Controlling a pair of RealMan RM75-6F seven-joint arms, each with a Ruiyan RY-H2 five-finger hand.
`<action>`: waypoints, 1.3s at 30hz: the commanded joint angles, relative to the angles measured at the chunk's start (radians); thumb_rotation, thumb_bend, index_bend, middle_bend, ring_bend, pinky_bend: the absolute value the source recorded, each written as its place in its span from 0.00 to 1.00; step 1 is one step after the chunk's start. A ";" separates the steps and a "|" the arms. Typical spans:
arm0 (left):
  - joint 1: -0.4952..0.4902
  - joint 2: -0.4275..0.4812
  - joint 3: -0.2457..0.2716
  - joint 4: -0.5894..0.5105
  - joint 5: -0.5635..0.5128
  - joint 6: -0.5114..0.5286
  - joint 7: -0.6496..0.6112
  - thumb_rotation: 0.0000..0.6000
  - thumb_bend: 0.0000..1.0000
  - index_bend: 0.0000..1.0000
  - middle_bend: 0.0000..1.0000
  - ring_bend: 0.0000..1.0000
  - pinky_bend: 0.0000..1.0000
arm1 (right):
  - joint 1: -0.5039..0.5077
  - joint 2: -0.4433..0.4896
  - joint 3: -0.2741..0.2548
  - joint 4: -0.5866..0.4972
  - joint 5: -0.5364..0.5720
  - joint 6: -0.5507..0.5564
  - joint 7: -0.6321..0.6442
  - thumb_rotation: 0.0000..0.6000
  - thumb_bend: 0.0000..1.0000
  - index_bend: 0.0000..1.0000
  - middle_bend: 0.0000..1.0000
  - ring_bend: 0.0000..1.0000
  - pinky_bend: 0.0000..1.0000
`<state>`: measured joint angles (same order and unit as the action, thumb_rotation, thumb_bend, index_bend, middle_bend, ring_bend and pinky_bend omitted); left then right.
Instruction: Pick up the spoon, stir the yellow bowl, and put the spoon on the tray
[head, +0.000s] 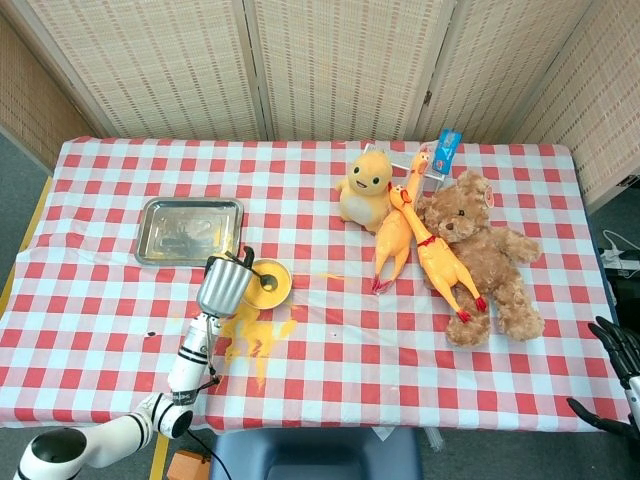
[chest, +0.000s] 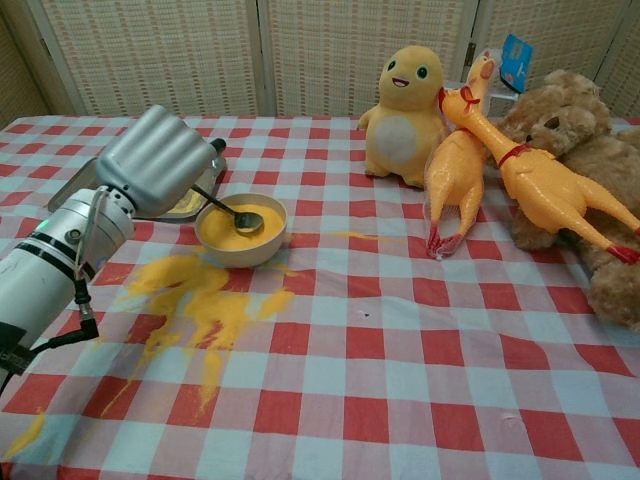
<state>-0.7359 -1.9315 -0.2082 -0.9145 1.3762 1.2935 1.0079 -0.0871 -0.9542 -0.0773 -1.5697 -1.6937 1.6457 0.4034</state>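
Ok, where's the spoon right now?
In the chest view, the spoon is left of centre, its tip in the yellow bowl, held by the left hand.
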 joint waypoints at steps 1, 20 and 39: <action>0.006 0.143 -0.051 -0.236 -0.142 -0.137 0.136 1.00 0.49 0.28 1.00 1.00 1.00 | 0.001 0.000 0.000 -0.002 -0.001 0.000 -0.003 1.00 0.09 0.00 0.00 0.00 0.00; -0.068 0.218 -0.008 -0.381 -0.403 -0.230 0.353 1.00 0.49 0.23 1.00 1.00 1.00 | -0.002 0.000 0.003 -0.002 0.008 0.002 -0.003 1.00 0.09 0.00 0.00 0.00 0.00; -0.043 0.296 0.140 -0.604 -0.349 -0.138 0.353 1.00 0.49 0.55 1.00 1.00 1.00 | -0.004 -0.002 0.002 -0.004 -0.002 0.012 -0.006 1.00 0.09 0.00 0.00 0.00 0.00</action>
<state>-0.7853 -1.6458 -0.0886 -1.4892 1.0172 1.1430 1.3529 -0.0910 -0.9564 -0.0756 -1.5740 -1.6948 1.6572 0.3964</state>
